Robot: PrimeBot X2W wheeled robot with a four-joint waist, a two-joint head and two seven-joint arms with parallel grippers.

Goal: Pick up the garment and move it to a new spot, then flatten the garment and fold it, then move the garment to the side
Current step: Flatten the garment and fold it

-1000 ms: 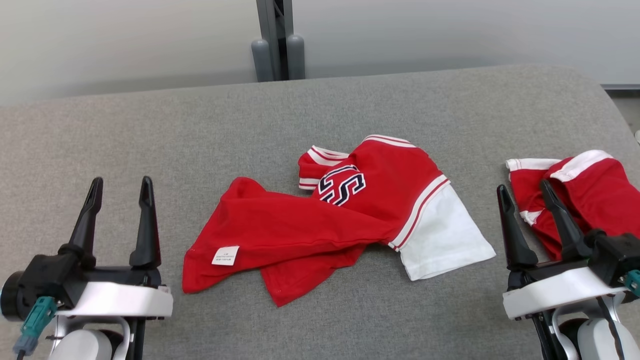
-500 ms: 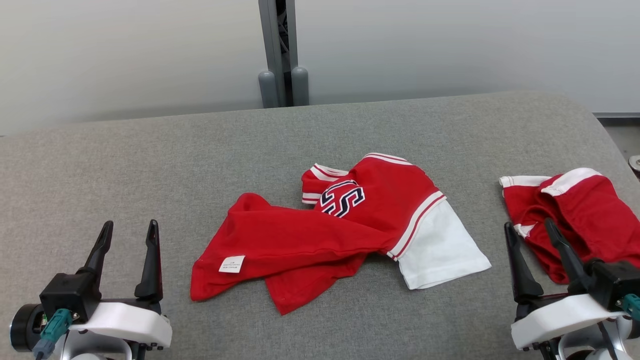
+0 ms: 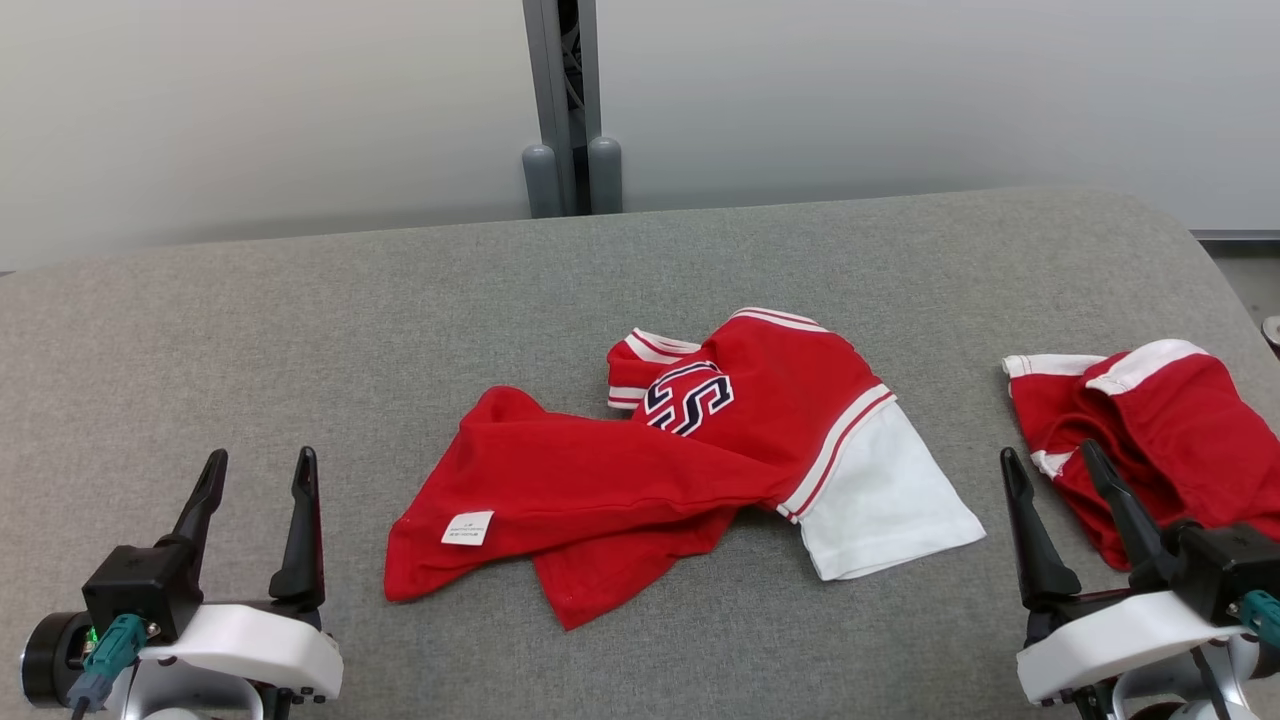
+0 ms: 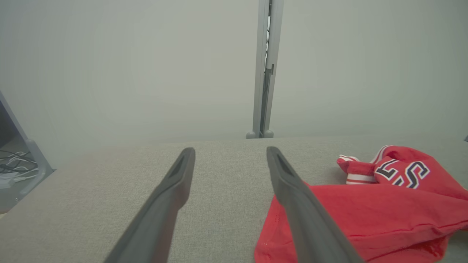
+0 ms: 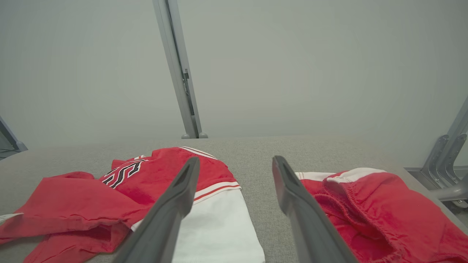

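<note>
Shirt (image 3: 640, 480) is lying crumpled on table (image 3: 300, 320), between the grippers, touching neither. Left gripper (image 3: 262, 455) and right gripper (image 3: 1049, 450) are sitting near-side, jaws wide, holding nothing; shorts (image 3: 1180, 430) are lying just beside the right one.

A red shirt (image 3: 600, 480) is lying mid-way across a plain grey worktop (image 3: 300, 320), showing a white sleeve (image 3: 890, 505) trimmed in red-and-white stripes, navy letters (image 3: 688, 397) outlined in white and a white label (image 3: 467, 527). Red shorts (image 3: 1190, 450) by the right edge are showing a white band (image 3: 1140, 362). The left gripper (image 3: 260, 455) and right gripper (image 3: 1049, 450) are showing black fingers (image 3: 300, 530), white bodies and teal plugs (image 3: 105, 650).
</note>
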